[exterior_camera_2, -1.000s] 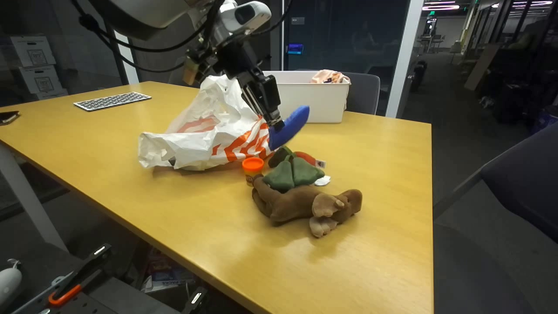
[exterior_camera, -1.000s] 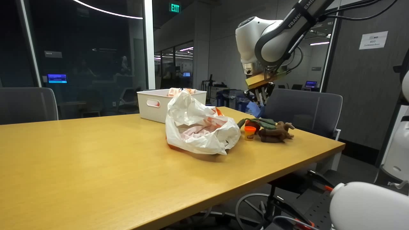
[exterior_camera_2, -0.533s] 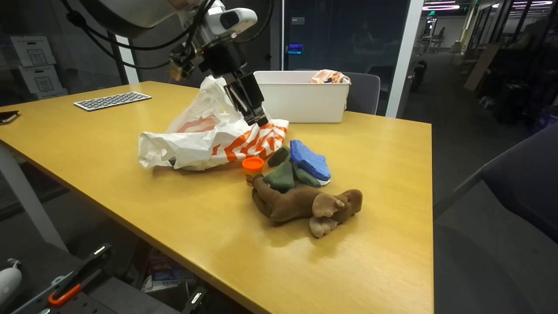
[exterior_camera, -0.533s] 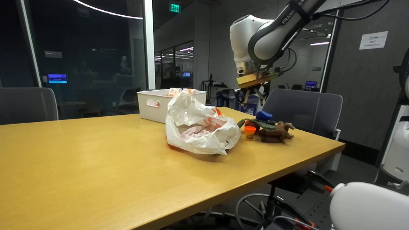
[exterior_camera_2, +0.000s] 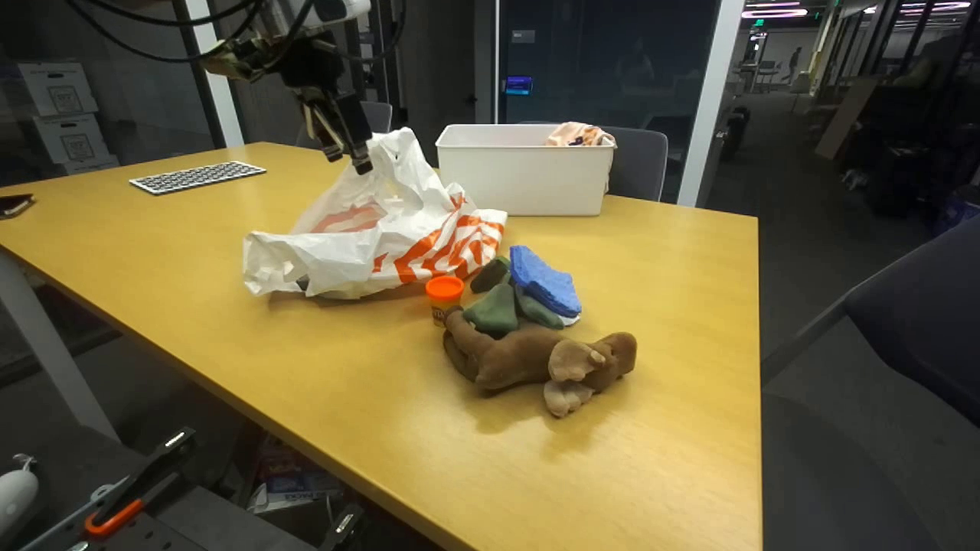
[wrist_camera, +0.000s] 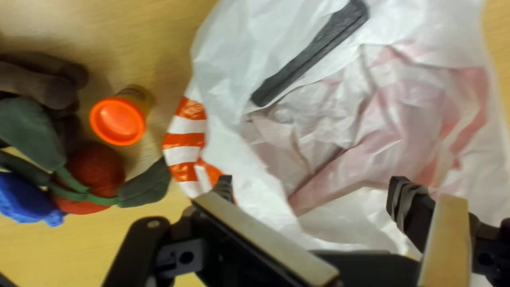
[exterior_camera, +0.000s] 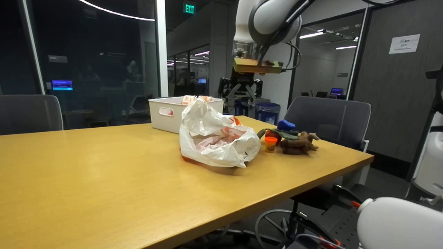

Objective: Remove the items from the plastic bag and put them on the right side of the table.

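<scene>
1. Since a second ago, the gripper (wrist_camera: 310, 186) has moved over the plastic bag (exterior_camera_2: 406, 229), released, fingers wide apart; the blue sponge-like piece (exterior_camera_2: 545, 282) it held now lies near the bag.
2. Wooden table (exterior_camera_2: 666, 459): under the bag.
3. White bin (exterior_camera_2: 536, 180): behind the bag in both exterior views.
4. Brown plush animal (exterior_camera_2: 521, 360): near the bag.
5. Leafy red plush (wrist_camera: 95, 169): beside the bag.
6. Dark bar (wrist_camera: 308, 55): in the bag.
7. Orange-lidded tub (exterior_camera_2: 444, 295): just beside the bag.

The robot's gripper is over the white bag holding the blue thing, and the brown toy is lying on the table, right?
Not quite: the gripper is not holding the blue thing. The wrist view shows its jaws open and empty; an exterior view shows the blue thing on green leaves. You're right about the white bag and the brown toy.
</scene>
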Action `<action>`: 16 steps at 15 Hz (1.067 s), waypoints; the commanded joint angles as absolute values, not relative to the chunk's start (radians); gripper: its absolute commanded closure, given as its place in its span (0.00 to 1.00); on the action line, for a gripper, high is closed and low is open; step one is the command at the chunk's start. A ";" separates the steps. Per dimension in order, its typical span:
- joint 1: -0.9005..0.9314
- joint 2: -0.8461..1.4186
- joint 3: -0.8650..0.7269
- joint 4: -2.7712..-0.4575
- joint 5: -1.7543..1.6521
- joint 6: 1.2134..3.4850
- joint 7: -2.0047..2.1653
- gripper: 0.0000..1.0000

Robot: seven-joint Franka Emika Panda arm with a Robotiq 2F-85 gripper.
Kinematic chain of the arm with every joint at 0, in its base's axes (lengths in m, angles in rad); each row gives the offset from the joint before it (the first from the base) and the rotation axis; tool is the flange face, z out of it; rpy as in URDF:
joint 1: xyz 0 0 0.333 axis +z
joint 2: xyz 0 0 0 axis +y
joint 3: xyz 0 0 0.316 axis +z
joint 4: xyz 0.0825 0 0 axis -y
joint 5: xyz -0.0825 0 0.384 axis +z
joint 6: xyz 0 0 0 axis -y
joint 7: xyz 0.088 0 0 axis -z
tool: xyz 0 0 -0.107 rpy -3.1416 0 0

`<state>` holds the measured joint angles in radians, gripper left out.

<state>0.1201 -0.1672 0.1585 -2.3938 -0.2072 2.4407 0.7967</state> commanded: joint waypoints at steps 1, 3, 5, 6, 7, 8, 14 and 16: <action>0.181 -0.117 0.196 -2.301 -0.057 2.429 0.610 0.00; 0.204 -0.057 0.205 -2.258 0.030 2.440 0.493 0.00; 0.213 0.010 0.208 -2.226 0.117 2.442 0.397 0.00; 0.212 0.038 0.209 -2.216 0.143 2.441 0.362 0.00; 0.210 0.068 0.208 -2.208 0.161 2.448 0.325 0.00; 0.207 0.093 0.208 -2.199 0.158 2.451 0.313 0.00; 0.190 0.202 0.163 -2.177 0.149 2.443 0.362 0.00; 0.180 0.211 0.146 -2.193 0.169 2.444 0.385 0.00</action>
<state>0.1918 0.1911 0.1641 -2.2033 0.1340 2.4419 0.3612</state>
